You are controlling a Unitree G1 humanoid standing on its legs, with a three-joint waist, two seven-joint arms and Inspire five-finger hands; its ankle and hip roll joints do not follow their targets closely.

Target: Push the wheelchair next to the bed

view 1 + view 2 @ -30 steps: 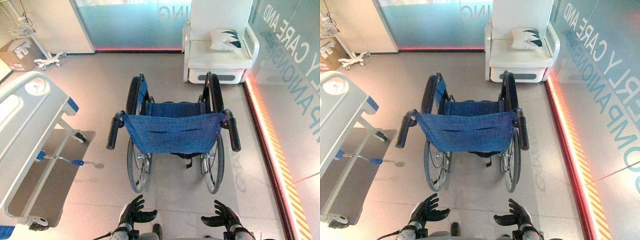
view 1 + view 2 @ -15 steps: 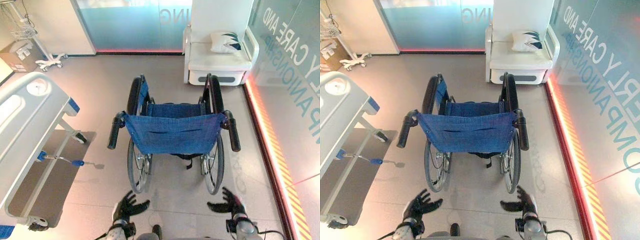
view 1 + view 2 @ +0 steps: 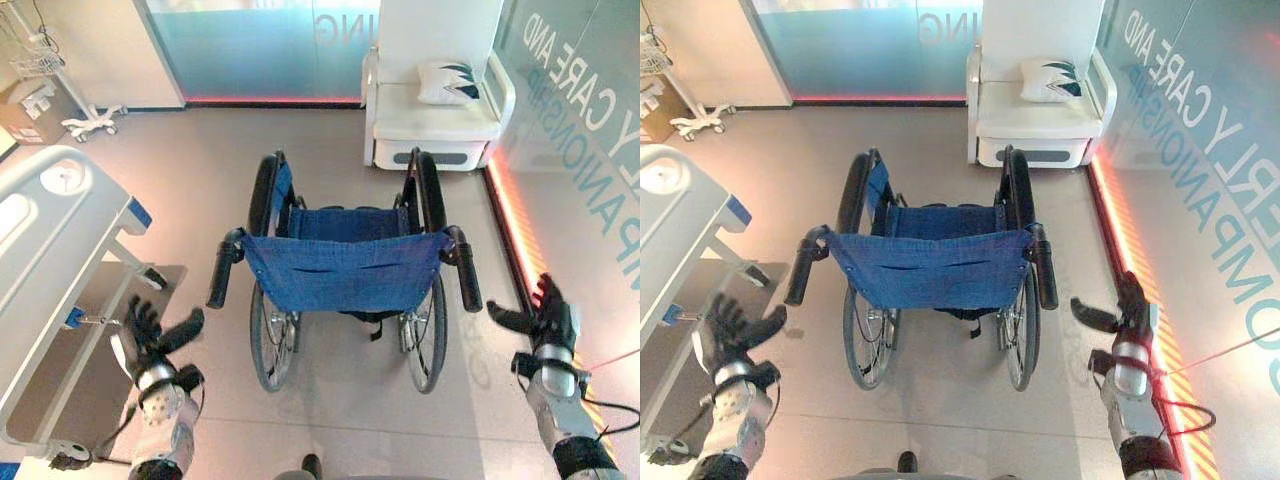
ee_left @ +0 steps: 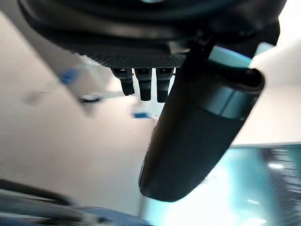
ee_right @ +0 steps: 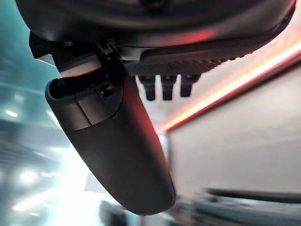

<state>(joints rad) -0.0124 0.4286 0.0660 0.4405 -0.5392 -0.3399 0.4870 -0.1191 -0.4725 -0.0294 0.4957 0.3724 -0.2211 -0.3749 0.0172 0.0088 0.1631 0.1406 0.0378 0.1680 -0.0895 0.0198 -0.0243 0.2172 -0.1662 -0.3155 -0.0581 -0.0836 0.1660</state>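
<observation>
A wheelchair [image 3: 345, 270] with a blue cloth back and seat stands in the middle of the floor, its back toward me. Two black push handles stick out, one on the left [image 3: 221, 272] and one on the right [image 3: 466, 274]. The bed [image 3: 50, 250], white with a blue corner, stands at the left. My left hand [image 3: 150, 340] is raised and open, left of and below the left handle, touching nothing. My right hand [image 3: 545, 320] is raised and open, to the right of the right handle, also apart from it.
A white armchair [image 3: 435, 110] with a patterned cushion stands beyond the wheelchair. A glass wall with a red light strip [image 3: 520, 250] along its foot runs down the right side. A wheeled stand [image 3: 70, 110] and a cardboard box [image 3: 28, 110] sit at the far left.
Both hands have lifted and spread outward, from low near the middle to either side of the wheelchair. The wheelchair has not moved.
</observation>
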